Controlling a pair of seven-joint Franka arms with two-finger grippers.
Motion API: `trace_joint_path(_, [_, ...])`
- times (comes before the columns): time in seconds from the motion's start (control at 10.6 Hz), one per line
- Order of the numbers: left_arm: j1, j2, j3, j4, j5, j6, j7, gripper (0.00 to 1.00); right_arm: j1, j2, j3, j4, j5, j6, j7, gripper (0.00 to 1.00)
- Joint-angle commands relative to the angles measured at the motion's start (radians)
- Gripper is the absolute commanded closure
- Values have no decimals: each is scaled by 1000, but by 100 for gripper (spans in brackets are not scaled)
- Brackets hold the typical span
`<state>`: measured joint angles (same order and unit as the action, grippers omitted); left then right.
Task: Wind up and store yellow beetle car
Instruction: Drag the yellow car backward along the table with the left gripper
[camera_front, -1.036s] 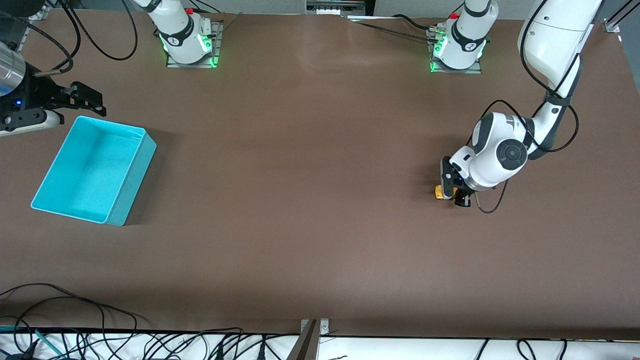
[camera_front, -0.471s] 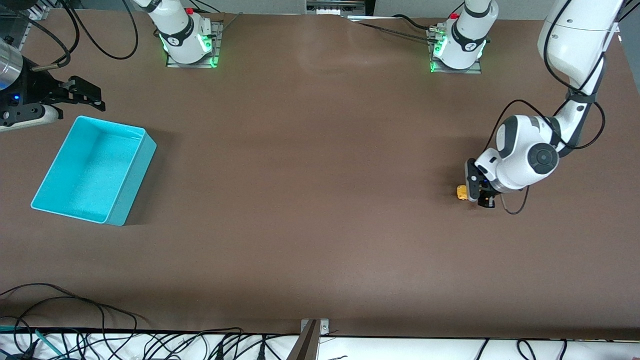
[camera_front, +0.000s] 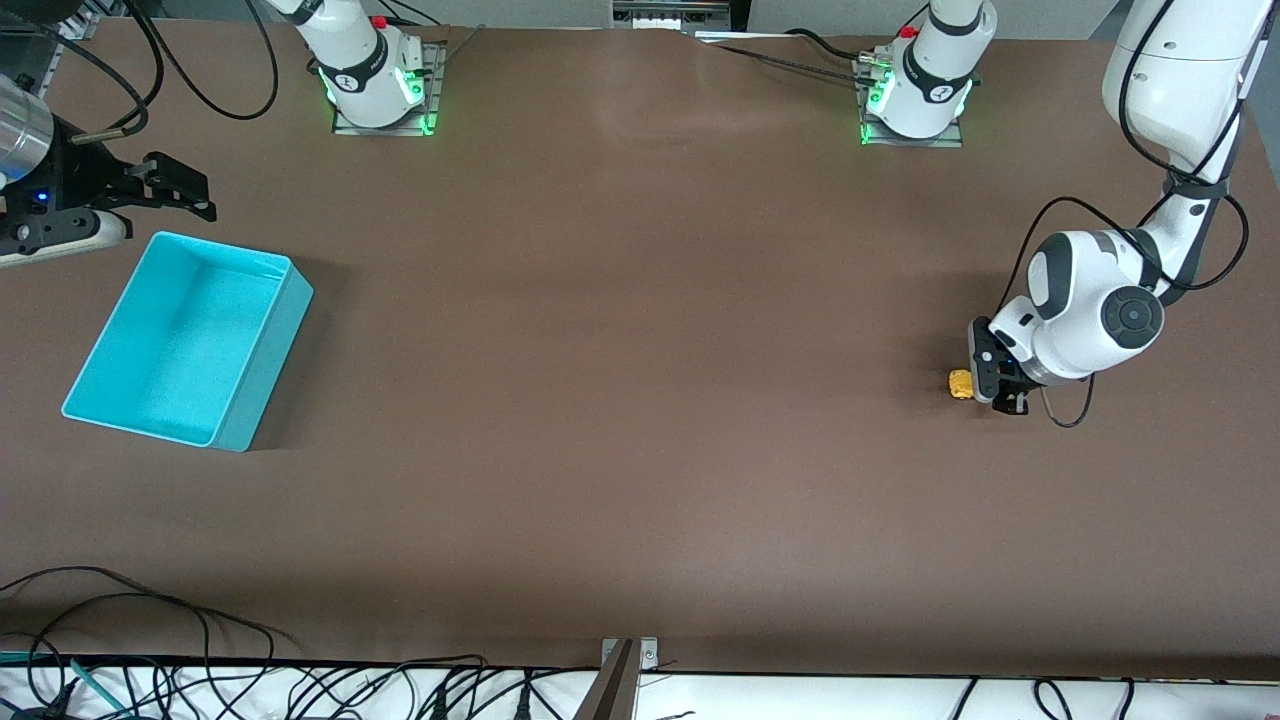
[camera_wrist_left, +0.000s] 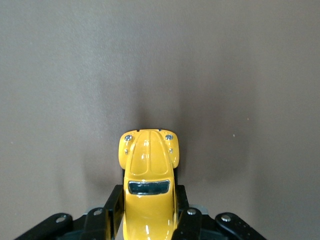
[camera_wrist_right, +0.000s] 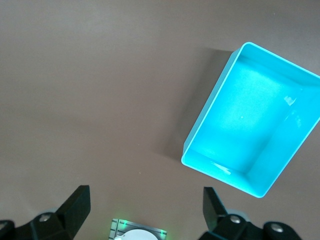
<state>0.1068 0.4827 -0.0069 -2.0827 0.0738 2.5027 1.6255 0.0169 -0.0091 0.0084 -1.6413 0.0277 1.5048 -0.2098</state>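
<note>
Starting at the right arm's end of the table, the right gripper (camera_front: 185, 195) hangs with its fingers spread wide and nothing between them, high above the table and off to the side of the turquoise bin (camera_front: 250, 395); this arm waits. The bin stands empty, as the right wrist view confirms (camera_wrist_right: 200, 127), with bare brown table (camera_front: 620, 330) stretching from it toward the left arm's end. There the left gripper (camera_front: 985, 385) sits low at the table surface, its fingers (camera_wrist_left: 112, 207) pinching the yellow beetle car (camera_front: 960, 384) by its flanks. In the left wrist view the car (camera_wrist_left: 148, 187) points its bonnet away from the gripper, with its shadow close under its nose, so its wheels appear to be at or near the table, though contact itself cannot be seen.

Over the last second the left arm has carried the car steadily toward the left arm's end of the table, away from the bin, with the grip unchanged and the height unchanged; the right gripper has barely shifted. A backward drag of this kind, with the wheels seemingly on the surface, is judged to be the winding stroke of a pull-back motor. The winding step therefore appears under way, and storage is not yet begun: the car remains well apart from the bin.
</note>
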Motion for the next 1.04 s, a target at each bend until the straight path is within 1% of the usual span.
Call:
trace_joint_path(0.0, [14, 36, 25, 6, 18, -15, 71, 94, -2, 3, -1, 29, 17, -20, -37, 0])
trace_joint_path(0.28, [34, 36, 38, 7, 20, -7, 115, 94, -6, 5, -7, 29, 18, -23, -111, 0])
trace_joint_path(0.56, [42, 37, 64, 7, 20, -5, 139, 95, -6, 21, -59, 25, 17, -23, -146, 0])
trace_joint_path(0.94, [50, 36, 76, 12, 18, -4, 186, 95, 1, 26, -51, 26, 15, -23, -134, 0])
